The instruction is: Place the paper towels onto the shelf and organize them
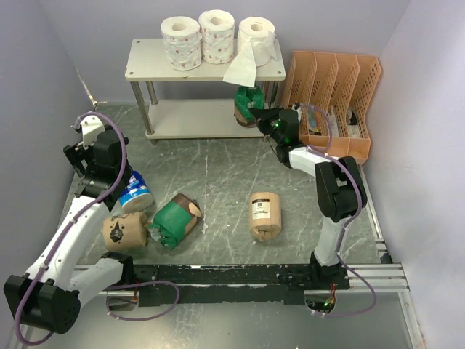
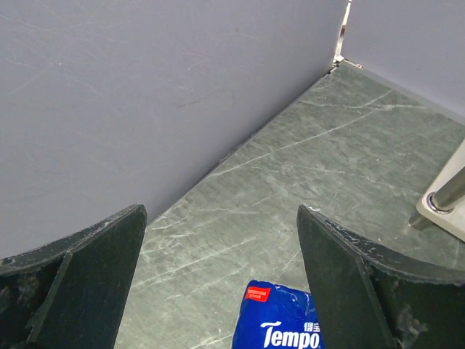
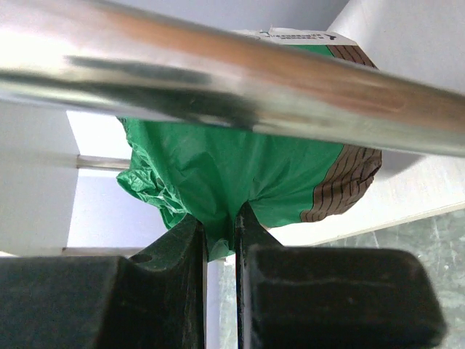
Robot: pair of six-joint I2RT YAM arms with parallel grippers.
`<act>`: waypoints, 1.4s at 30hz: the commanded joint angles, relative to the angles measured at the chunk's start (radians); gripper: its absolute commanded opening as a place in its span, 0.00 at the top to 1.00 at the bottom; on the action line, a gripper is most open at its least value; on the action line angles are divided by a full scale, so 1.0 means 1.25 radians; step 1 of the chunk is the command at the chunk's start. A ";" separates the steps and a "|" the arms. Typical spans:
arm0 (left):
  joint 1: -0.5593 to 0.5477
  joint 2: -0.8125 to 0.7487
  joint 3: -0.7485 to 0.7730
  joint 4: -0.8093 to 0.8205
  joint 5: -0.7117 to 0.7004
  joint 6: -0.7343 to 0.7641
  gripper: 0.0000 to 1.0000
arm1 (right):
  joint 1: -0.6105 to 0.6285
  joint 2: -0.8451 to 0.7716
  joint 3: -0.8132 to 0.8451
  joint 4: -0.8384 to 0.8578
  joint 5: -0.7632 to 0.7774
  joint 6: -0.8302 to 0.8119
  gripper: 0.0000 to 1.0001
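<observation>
Three white paper towel rolls [image 1: 217,38] stand on the shelf's top board [image 1: 145,67]; the right one trails a loose sheet. My right gripper [image 1: 256,118] is shut on the wrapper of a green-wrapped roll [image 1: 247,102], held at the right end of the shelf's lower tier; in the right wrist view the green roll [image 3: 240,167] sits behind a silver post [image 3: 240,80], pinched by the gripper [image 3: 220,233]. My left gripper [image 2: 221,291] is open over the blue-wrapped roll [image 2: 280,320], which lies at the left [image 1: 134,191]. Two tan rolls [image 1: 123,231] [image 1: 264,214] and a second green roll [image 1: 174,218] lie on the table.
An orange slotted file organizer [image 1: 330,102] stands right of the shelf, close to my right arm. Grey walls enclose the left, back and right. A black rail [image 1: 240,275] runs along the near edge. A shelf post foot [image 2: 445,200] shows at the right of the left wrist view.
</observation>
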 commanded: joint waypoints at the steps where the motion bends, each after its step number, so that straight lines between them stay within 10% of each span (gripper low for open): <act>1: 0.009 0.001 0.003 0.009 -0.020 -0.011 0.04 | -0.012 0.028 0.057 0.090 0.023 -0.021 1.00; 18: 0.015 -0.006 0.005 -0.003 -0.049 -0.034 0.04 | -0.034 0.055 0.080 0.115 -0.019 -0.041 0.38; 25: 0.017 -0.016 0.002 0.000 -0.037 -0.031 0.04 | 0.007 -0.121 -0.084 0.113 -0.166 -0.070 0.22; 28: 0.017 -0.018 0.007 -0.004 -0.029 -0.035 0.04 | 0.049 -0.176 -0.134 0.016 -0.292 -0.113 0.01; 37: 0.020 -0.026 0.006 -0.003 -0.026 -0.033 0.04 | 0.121 -0.114 -0.119 -0.180 -0.734 -0.408 0.00; 42: 0.020 -0.030 0.005 -0.004 -0.026 -0.033 0.04 | 0.156 -0.129 -0.129 -0.398 -0.733 -0.714 0.00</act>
